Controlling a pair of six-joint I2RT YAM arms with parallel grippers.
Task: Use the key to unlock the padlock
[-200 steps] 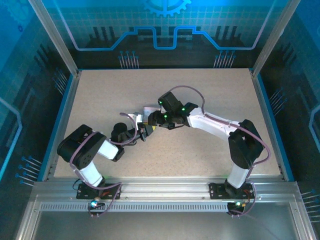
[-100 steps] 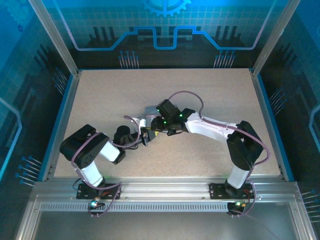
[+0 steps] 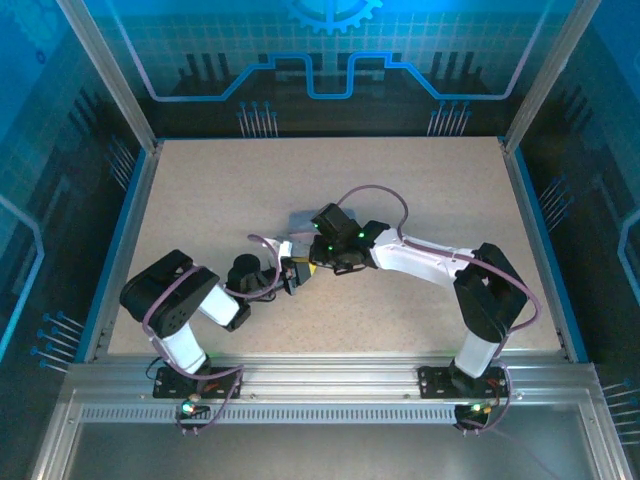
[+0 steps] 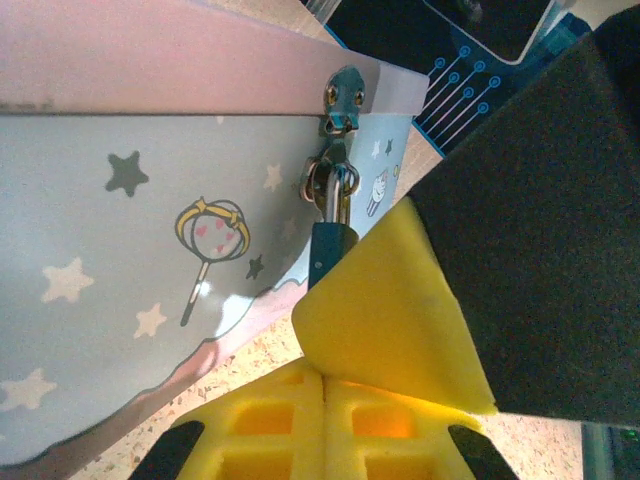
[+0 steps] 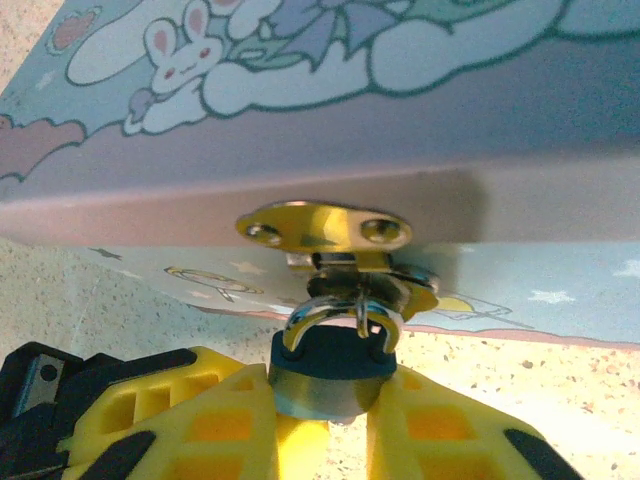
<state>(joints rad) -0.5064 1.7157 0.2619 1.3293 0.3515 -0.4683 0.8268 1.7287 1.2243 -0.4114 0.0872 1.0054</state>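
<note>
I'm steadying the tiny dark-blue metal padlock (image 5: pixel 330 365): it hangs from the pale-blue cartoon tin's (image 4: pixel 120 200) brass hasp (image 5: pixel 325 232), clamped in my right tool (image 5: pixel 325 420). My left tool (image 4: pixel 325 400) is pressed together. Next, I judge, comes fine alignment of the key.

Padlock (image 5: pixel 330 362): dark blue, shackle through brass hasp (image 5: pixel 325 231) of cartoon tin (image 5: pixel 300 110); right pincer (image 5: pixel 328 400) yellow fingers (image 5: pixel 200 405) pressed against both sides.
</note>
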